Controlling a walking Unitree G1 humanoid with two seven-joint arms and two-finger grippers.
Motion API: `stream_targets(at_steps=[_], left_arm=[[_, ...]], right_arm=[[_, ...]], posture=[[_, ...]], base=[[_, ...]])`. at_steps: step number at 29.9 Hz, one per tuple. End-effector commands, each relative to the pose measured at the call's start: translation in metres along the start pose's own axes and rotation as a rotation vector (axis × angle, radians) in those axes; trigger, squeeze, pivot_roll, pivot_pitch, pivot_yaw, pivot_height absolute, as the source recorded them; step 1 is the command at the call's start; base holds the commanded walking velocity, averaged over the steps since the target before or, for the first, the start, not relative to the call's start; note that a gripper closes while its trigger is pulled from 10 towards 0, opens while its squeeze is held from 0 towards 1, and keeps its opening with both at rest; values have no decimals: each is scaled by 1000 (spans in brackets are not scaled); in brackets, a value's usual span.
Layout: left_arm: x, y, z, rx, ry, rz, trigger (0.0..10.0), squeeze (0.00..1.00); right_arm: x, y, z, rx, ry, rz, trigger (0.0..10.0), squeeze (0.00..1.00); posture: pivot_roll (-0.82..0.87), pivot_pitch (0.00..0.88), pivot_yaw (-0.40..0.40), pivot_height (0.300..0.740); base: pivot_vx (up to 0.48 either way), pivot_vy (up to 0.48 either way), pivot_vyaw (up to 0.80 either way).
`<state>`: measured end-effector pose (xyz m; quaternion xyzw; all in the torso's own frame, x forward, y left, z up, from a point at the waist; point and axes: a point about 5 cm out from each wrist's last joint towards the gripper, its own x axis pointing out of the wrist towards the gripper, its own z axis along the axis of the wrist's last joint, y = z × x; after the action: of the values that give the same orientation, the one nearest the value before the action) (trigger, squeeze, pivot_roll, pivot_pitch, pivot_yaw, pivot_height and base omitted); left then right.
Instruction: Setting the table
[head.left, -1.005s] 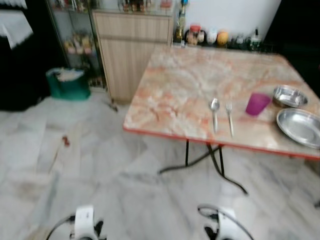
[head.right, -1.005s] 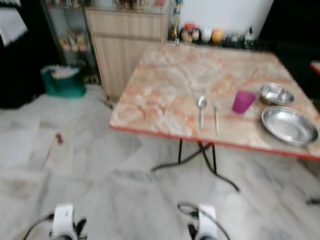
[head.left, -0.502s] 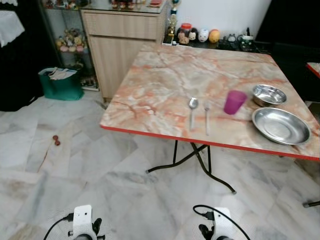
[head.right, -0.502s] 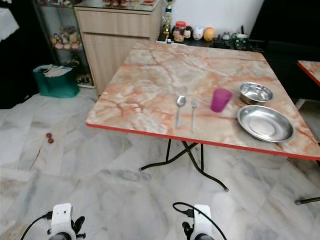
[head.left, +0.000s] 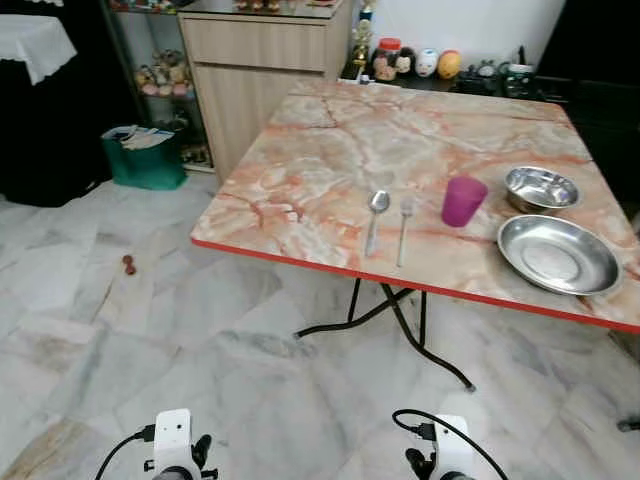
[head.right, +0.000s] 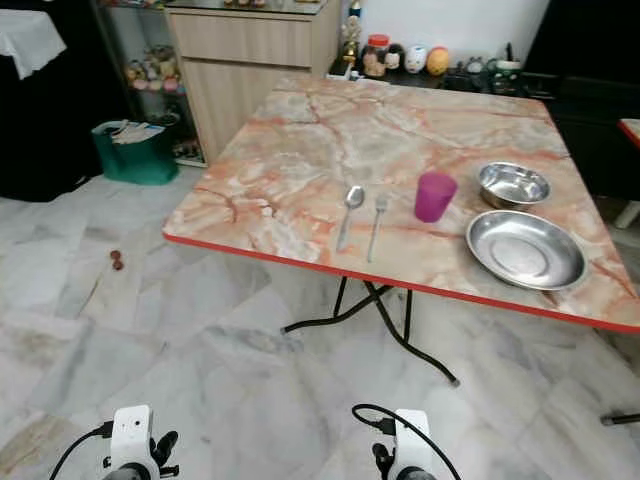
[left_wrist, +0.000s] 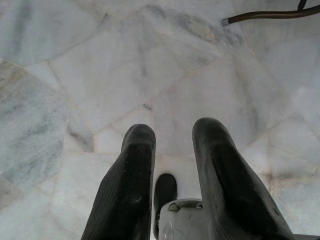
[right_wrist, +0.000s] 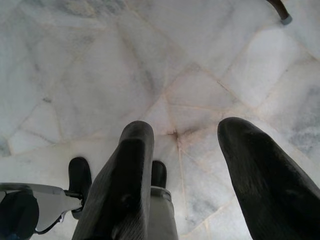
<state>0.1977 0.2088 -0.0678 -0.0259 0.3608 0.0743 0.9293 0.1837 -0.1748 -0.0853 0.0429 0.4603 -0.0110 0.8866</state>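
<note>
Table nearer, marbled, red-edged

A steel spoon and fork lie side by side near the table's front edge. Right of them stands a purple cup, then a small steel bowl behind a wide steel plate.

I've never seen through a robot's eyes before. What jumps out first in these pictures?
A big pink marble-patterned table with a red edge fills the middle of the head views. On it a spoon and fork lie side by side, a purple cup to their right, then a small steel bowl behind a wide steel plate. Both arms hang low over the pale marble floor, the left gripper and right gripper open, holding nothing.
</note>
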Motion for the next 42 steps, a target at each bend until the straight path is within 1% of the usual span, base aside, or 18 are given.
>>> stream_targets(at_steps=[1,6,8,17,29,40,42], left_arm=[[-1,3,-2,-2,8,6,10000,0],[0,5,0,5,5,7,10000,0],[0,5,1,7,2,7,10000,0],[-1,5,-1,12,7,3,10000,0],[0,3,1,-13,0,5,10000,0],[1,2,3,-35,-7,6,10000,0],[1,2,3,-36,-8,5,10000,0]], right_arm=[[0,0,2,3,-9,-2,10000,0],[0,1,2,12,-7,-2,10000,0],[0,2,1,22,-6,0,10000,0],[0,1,1,11,-1,-3,10000,0],[1,1,2,4,-5,-3,10000,0],[1,0,5,10,-19,-3,10000,0],[1,0,5,10,-18,-4,10000,0]], posture=[[43,0,-34,732],[38,0,-27,732],[40,0,-27,732],[33,0,-23,732],[37,0,-29,732],[40,0,-37,732],[41,0,-38,732]], base=[[0,0,0],[0,0,0],[0,0,-581],[0,0,-626],[0,0,-567],[0,0,0],[0,0,-631]])
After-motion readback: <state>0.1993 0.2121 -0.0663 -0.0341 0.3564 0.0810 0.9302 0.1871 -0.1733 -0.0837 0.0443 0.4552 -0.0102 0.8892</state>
